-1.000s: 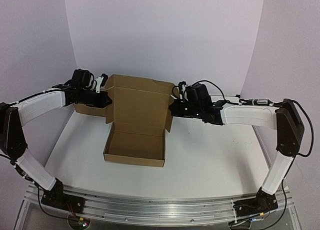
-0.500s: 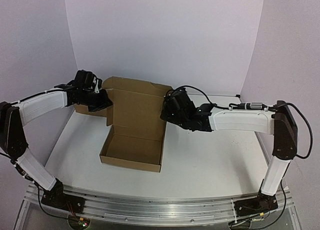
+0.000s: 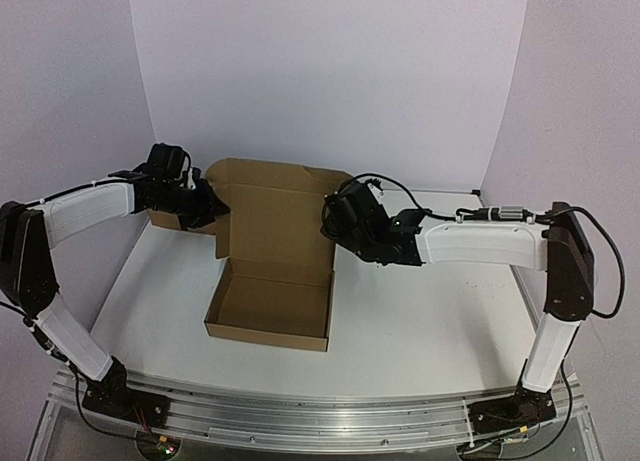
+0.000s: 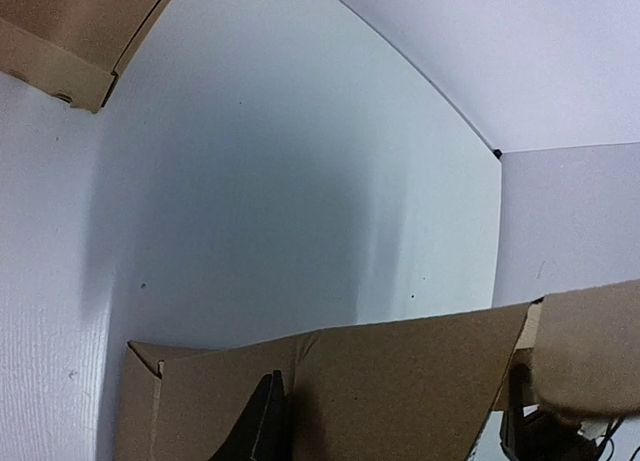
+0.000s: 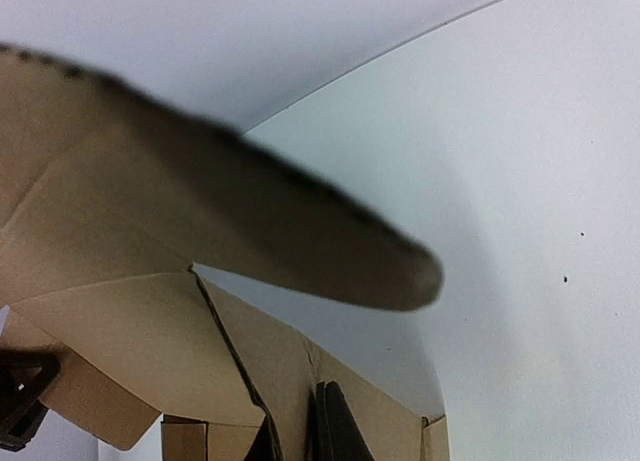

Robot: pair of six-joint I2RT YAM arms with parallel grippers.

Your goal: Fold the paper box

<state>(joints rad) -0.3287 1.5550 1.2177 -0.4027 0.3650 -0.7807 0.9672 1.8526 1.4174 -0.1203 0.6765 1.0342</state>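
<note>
The paper box [image 3: 270, 311] lies open in the middle of the table, its shallow tray toward me and its lid panel [image 3: 275, 221] standing upright behind. My left gripper [image 3: 213, 211] is at the lid's left edge. In the left wrist view one finger [image 4: 262, 426] lies against a cardboard flap [image 4: 400, 381]; the other finger is hidden behind it. My right gripper [image 3: 330, 219] is at the lid's right edge. In the right wrist view its fingers [image 5: 338, 431] pinch a thin cardboard wall [image 5: 295, 371], under a blurred flap [image 5: 250, 221].
A second brown cardboard box [image 3: 168, 219] sits behind my left gripper at the back left; its corner [image 4: 80, 31] shows in the left wrist view. Pale walls close the table on the left, back and right.
My right gripper has turned against the lid's right edge. The left gripper has turned. The box slid a little left and then back; the lid's sides are drawn in.
</note>
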